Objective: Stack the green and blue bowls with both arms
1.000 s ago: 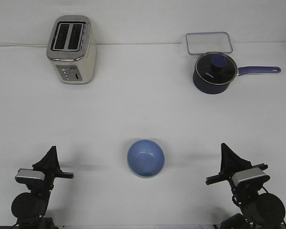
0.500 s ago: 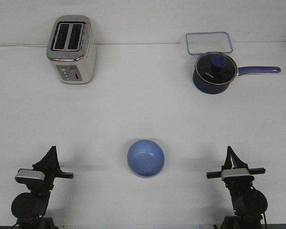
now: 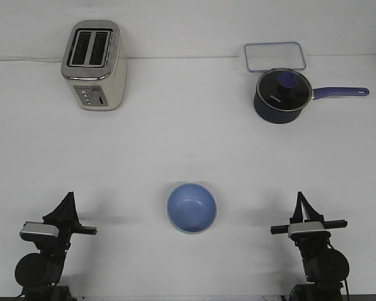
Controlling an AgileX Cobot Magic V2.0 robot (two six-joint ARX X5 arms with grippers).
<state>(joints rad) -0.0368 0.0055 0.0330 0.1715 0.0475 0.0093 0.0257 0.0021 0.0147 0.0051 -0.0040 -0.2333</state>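
The light blue bowl [image 3: 192,207] sits upright on the white table [image 3: 188,144], near the front and midway between the two arms. No green bowl shows on its own; I cannot tell whether one sits beneath the blue bowl. My left gripper [image 3: 68,198] is low at the front left, its fingers together in a point, holding nothing, well left of the bowl. My right gripper [image 3: 299,197] is low at the front right, also closed to a point and holding nothing, well right of the bowl.
A cream two-slot toaster [image 3: 93,64] stands at the back left. A dark navy saucepan [image 3: 281,95] with a glass lid stands at the back right, its handle pointing right. A clear rectangular container lid [image 3: 274,56] lies behind it.
My right arm has swung from a tilted pose to straight and drawn back slightly toward the front edge. The left arm and the bowl have not moved.
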